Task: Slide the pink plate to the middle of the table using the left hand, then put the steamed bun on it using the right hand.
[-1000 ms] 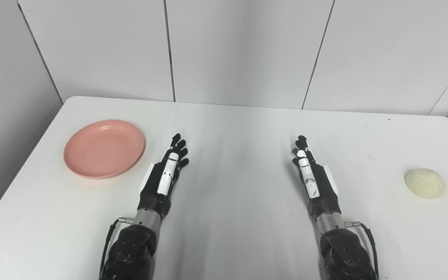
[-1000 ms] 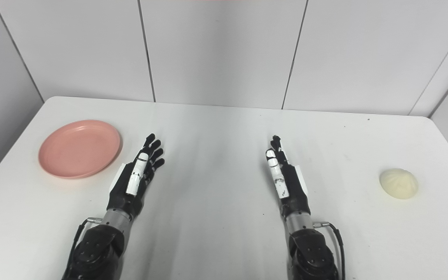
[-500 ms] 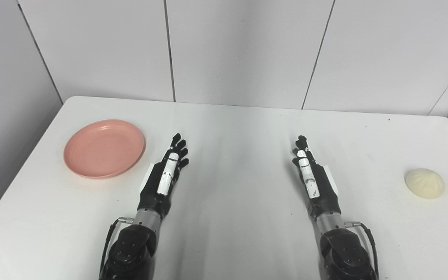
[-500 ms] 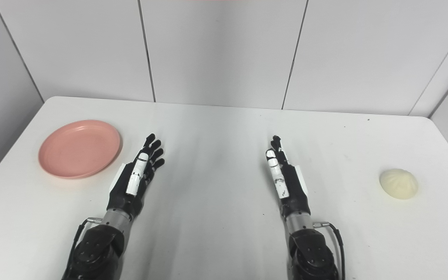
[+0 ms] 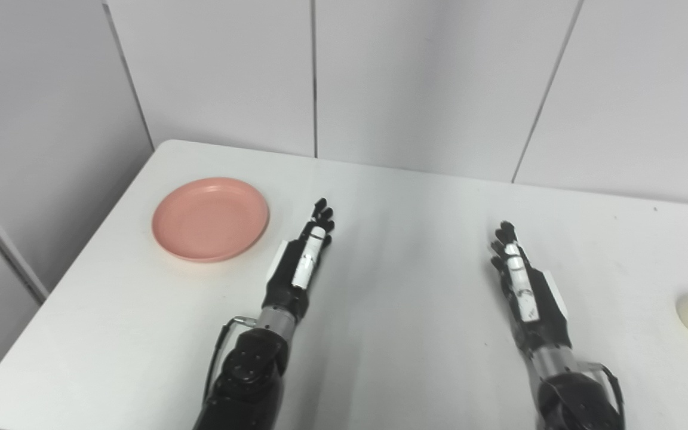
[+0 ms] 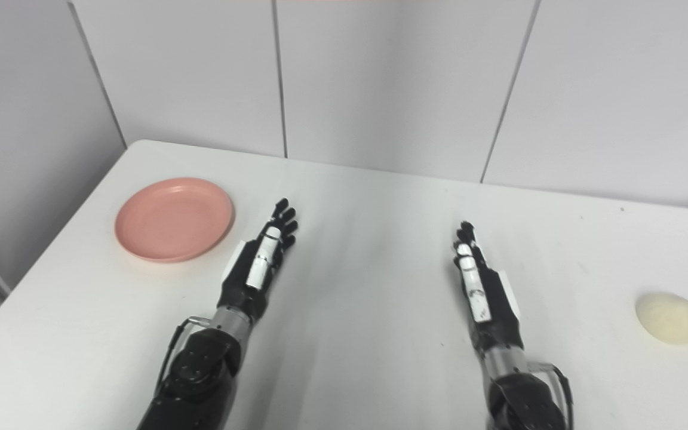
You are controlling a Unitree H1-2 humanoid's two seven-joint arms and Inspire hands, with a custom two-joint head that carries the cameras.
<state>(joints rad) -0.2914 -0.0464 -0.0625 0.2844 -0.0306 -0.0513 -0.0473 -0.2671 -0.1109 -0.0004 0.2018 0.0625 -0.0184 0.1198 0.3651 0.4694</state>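
A white bench (image 6: 368,358) fills the lower part of both views, its far edge running along a wall of pale grey panels (image 6: 392,83).

With the plate as the landmark: the pink plate (image 6: 174,219) lies flat near the bench's far left corner, nothing on it.

Just right of the plate, and clear of its rim, the left robot hand (image 6: 258,263) lies stretched out over the bench with its fingers (image 6: 284,216) straight and slightly spread, pointing toward the wall. It holds nothing; its fingers are apart and extended. Its dark forearm (image 6: 197,373) comes up from the bottom edge.

Farther right of the plate, past the middle of the bench, the right robot hand (image 6: 480,285) is held the same way, thumb side up, fingers straight and pointing away, empty. The two robot hands are well apart from each other.

Farthest from the plate, near the bench's right edge, sits the pale cream bun (image 6: 668,317), a smooth rounded dome resting on the surface, well apart from the right robot hand. In the left eye view it is cut by the picture's edge.
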